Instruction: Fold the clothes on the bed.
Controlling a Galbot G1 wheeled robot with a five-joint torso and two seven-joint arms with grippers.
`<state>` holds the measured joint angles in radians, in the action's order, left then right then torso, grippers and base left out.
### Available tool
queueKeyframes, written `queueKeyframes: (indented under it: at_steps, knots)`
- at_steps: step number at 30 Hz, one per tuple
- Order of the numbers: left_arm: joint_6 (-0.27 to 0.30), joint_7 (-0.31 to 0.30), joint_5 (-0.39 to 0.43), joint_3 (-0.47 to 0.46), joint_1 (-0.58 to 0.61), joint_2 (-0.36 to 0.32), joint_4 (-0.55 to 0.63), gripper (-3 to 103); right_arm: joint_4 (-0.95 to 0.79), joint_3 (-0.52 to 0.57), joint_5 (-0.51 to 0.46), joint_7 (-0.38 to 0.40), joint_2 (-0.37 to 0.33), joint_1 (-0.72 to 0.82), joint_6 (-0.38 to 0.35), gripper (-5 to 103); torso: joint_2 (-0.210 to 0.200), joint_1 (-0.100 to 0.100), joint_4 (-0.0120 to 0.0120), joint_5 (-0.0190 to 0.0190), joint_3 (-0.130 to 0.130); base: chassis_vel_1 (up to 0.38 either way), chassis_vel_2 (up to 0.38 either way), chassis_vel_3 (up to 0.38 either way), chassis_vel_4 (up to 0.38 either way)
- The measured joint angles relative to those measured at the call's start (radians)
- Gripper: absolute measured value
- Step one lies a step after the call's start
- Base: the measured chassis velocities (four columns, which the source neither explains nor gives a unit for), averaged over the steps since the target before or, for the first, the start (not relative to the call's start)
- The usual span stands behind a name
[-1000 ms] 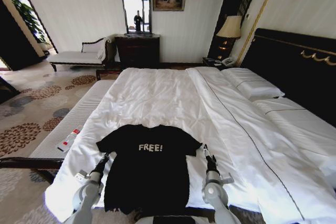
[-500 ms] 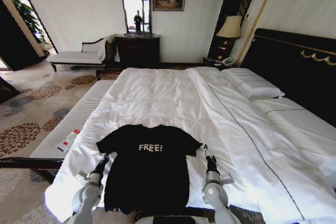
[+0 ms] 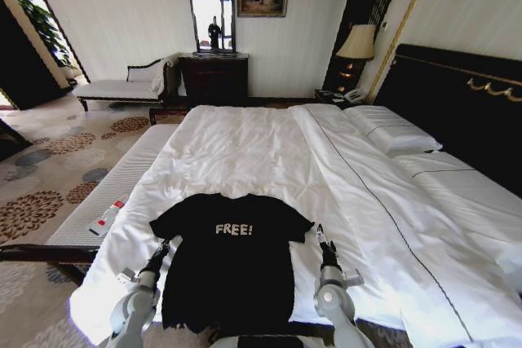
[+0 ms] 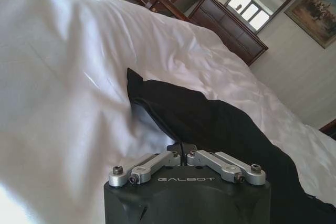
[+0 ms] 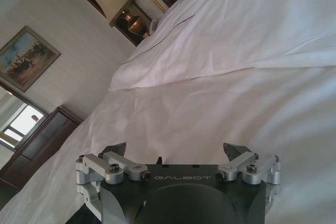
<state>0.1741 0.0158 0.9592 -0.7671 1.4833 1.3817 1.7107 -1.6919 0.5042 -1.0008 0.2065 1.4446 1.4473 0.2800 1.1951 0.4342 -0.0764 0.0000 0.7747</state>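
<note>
The clothes, a black T-shirt (image 3: 232, 270) with white "FREE!" lettering, lie flat on the near part of the bed (image 3: 245, 152), on its white duvet. My left gripper (image 3: 165, 244) sits at the shirt's left edge just below the sleeve. In the left wrist view its fingers are drawn together, and the left gripper (image 4: 181, 148) is shut just short of the edge of the black fabric (image 4: 220, 124). My right gripper (image 3: 319, 234) rests on the duvet beside the right sleeve. In the right wrist view the right gripper (image 5: 176, 150) is open over white duvet (image 5: 220, 93), holding nothing.
White pillows (image 3: 391, 132) lie against the dark headboard (image 3: 465, 103) on the right. A pale bench (image 3: 114, 185) with a small red-and-white object (image 3: 108, 218) runs along the bed's left side. A chaise (image 3: 122, 87), dark dresser (image 3: 214, 77) and lamp (image 3: 356, 42) stand at the far wall.
The left arm has barely moved. The shirt and the right arm have stayed put.
</note>
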Motion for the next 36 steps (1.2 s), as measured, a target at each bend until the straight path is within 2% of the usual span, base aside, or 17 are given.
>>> queueKeyframes:
  at_steps: [7, 18, 20, 22, 23, 26, 28, 29, 30, 31, 33, 36]
  knots:
    - [-0.002, 0.001, 0.002, -0.008, 0.022, -0.001, 0.022, 0, -0.009, 0.001, 0.000, 0.001, 0.000, 0.003, 0.000, 100, 0.000, 0.000, 0.0000, -0.0001, 0.000, 0.000, 0.000, 0.000, 0.000]
    - [-0.005, 0.000, -0.062, -0.012, 0.085, -0.016, 0.063, 0, -0.027, 0.003, 0.007, 0.002, 0.007, 0.015, 0.002, 100, 0.000, 0.000, -0.0001, -0.0001, 0.000, 0.000, 0.000, 0.000, 0.000]
    - [-0.007, 0.000, -0.070, -0.015, 0.099, -0.016, 0.076, 11, -0.035, 0.002, 0.007, 0.003, 0.008, 0.017, 0.002, 100, 0.000, 0.000, 0.0000, 0.0000, 0.000, 0.000, 0.000, 0.000, 0.000]
    - [-0.008, 0.000, -0.073, -0.016, 0.103, -0.016, 0.080, 11, -0.036, 0.002, 0.007, 0.004, 0.008, 0.017, 0.002, 100, 0.000, 0.000, 0.0001, 0.0000, 0.000, 0.000, 0.000, 0.000, 0.000]
    - [-0.012, 0.000, -0.084, -0.022, 0.116, -0.016, 0.093, 22, -0.040, 0.002, 0.007, 0.006, 0.007, 0.018, 0.001, 100, 0.000, 0.000, 0.0000, -0.0001, 0.000, 0.000, 0.000, 0.000, 0.000]
    - [-0.020, -0.001, -0.102, -0.035, 0.134, -0.017, 0.109, 27, -0.040, 0.003, 0.008, 0.009, 0.006, 0.018, -0.002, 100, 0.000, 0.000, 0.0001, -0.0001, 0.000, 0.000, 0.000, 0.000, 0.000]
    - [-0.024, -0.002, -0.105, -0.049, 0.147, -0.019, 0.124, 39, -0.044, 0.003, 0.010, 0.012, 0.005, 0.021, -0.005, 100, 0.000, 0.000, 0.0001, -0.0001, 0.000, 0.000, 0.000, 0.000, 0.000]
    - [-0.025, -0.004, -0.104, -0.060, 0.156, -0.019, 0.137, 39, -0.049, 0.003, 0.012, 0.015, 0.004, 0.024, -0.010, 100, 0.000, 0.000, 0.0001, -0.0001, 0.000, 0.000, 0.000, 0.000, 0.000]
    - [-0.026, -0.006, -0.098, -0.072, 0.166, -0.019, 0.154, 44, -0.059, 0.003, 0.015, 0.019, 0.003, 0.030, -0.016, 100, 0.000, 0.000, 0.0001, 0.0000, 0.000, 0.000, 0.000, 0.000, 0.000]
    - [-0.026, -0.006, -0.098, -0.072, 0.166, -0.019, 0.154, 44, -0.059, 0.003, 0.015, 0.019, 0.003, 0.030, -0.016, 100, 0.000, 0.000, 0.0001, 0.0000, 0.000, 0.000, 0.000, 0.000, 0.000]
    - [-0.027, -0.010, -0.080, -0.095, 0.191, -0.013, 0.195, 55, -0.081, 0.003, 0.019, 0.030, -0.002, 0.047, -0.031, 100, 0.000, 0.000, 0.0000, 0.0000, 0.000, 0.000, 0.000, 0.000, 0.000]
    - [-0.026, -0.016, -0.028, -0.141, 0.251, 0.013, 0.299, 66, -0.130, 0.000, 0.016, 0.041, -0.027, 0.096, -0.063, 100, 0.000, 0.000, 0.0001, 0.0000, 0.000, 0.000, 0.000, 0.000, 0.000]
